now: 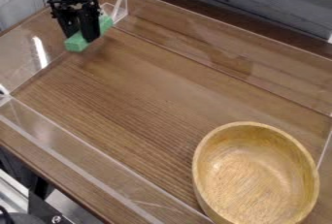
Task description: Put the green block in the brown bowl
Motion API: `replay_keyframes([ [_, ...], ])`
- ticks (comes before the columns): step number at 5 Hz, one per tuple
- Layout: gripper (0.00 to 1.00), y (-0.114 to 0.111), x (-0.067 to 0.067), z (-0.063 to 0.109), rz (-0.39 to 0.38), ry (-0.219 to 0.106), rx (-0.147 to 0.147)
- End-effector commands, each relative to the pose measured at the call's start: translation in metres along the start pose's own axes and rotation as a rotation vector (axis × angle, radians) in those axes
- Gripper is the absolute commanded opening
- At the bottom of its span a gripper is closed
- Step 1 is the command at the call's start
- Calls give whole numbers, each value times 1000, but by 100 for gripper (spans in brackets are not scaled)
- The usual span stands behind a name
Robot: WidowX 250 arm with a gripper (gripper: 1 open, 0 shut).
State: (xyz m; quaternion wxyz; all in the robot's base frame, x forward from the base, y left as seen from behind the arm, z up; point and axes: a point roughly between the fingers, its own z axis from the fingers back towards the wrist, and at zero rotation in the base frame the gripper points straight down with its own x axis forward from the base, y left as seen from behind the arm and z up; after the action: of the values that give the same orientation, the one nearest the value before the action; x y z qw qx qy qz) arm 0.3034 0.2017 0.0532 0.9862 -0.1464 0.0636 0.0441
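At the table's far left, my black gripper (80, 32) points steeply down and is shut on the green block (82, 42). The block is a small bright green bar; its lower end shows below the fingertips and rests at or just above the wooden table top. The middle of the block is hidden behind the fingers, and its upper end shows to their right. The brown bowl (255, 174) is a wide tan wooden bowl with a thick rim and nothing inside. It stands at the near right corner, far across the table from the gripper.
A low clear plastic wall (39, 126) rings the wooden table top, with an upright clear panel (116, 10) just right of the gripper. Bare wood grain (169, 82) stretches between the gripper and the bowl. A grey wall lies behind.
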Motion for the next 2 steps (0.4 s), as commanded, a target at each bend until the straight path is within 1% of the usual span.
replay_keyframes([
  [1, 0, -3, 9, 24, -22, -62, 39],
  [2, 0, -21, 4, 29, -45, -63, 37],
])
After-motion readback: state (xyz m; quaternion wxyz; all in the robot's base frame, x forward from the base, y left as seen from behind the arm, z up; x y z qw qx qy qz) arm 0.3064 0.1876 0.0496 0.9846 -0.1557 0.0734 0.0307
